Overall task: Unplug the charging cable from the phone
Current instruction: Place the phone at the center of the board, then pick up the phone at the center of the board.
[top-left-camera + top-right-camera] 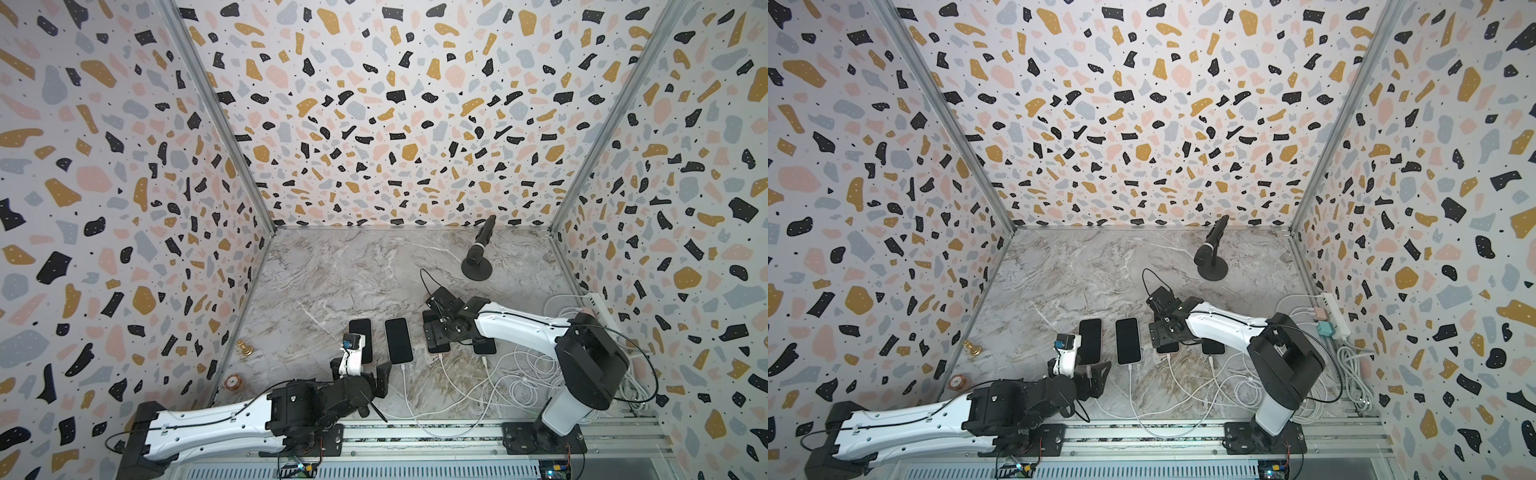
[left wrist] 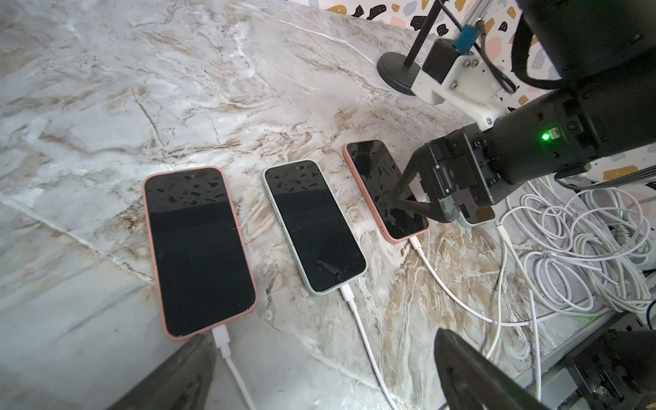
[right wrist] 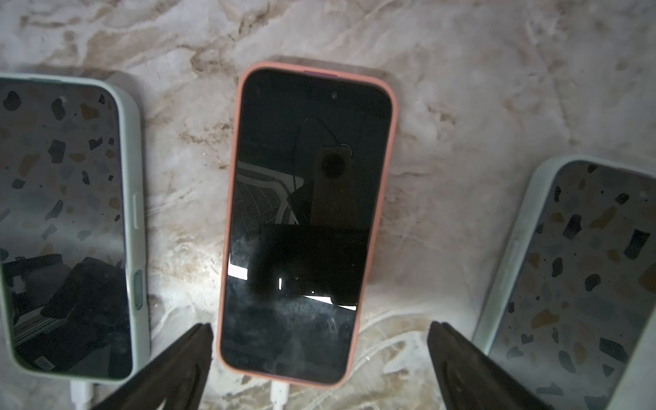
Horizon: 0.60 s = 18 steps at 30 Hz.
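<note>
Your right gripper (image 3: 319, 326) stands wide apart above a pink phone (image 3: 309, 213) at its plug end, holding nothing; your left gripper (image 2: 321, 337), equally spread and empty, sits beside a charging cable (image 2: 222, 340).

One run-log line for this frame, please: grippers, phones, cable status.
left gripper open, at plug of leftmost phone | right gripper open, straddling third phone | cables all plugged in
</note>
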Available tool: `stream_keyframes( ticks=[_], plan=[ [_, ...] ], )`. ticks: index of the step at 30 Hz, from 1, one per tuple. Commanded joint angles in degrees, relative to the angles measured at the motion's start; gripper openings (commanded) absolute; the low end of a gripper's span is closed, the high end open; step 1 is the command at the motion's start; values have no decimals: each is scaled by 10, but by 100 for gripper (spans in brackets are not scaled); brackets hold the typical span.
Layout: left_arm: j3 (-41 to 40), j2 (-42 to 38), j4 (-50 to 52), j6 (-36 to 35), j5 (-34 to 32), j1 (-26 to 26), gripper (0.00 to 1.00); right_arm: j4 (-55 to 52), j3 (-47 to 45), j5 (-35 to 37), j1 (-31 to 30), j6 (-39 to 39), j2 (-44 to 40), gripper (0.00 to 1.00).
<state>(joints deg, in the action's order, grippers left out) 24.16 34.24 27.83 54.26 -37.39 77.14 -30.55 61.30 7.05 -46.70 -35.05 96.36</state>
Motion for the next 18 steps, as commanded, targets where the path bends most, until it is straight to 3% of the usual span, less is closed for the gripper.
stream_keyframes(
  ticks=[1,18],
  plan=[
    [-15,0,-10,9,0,-3,100,-2,28,-1,-4,-16,8,100],
    [-32,22,-43,14,19,-6,100,-15,69,4,-6,-19,91,100]
  ],
)
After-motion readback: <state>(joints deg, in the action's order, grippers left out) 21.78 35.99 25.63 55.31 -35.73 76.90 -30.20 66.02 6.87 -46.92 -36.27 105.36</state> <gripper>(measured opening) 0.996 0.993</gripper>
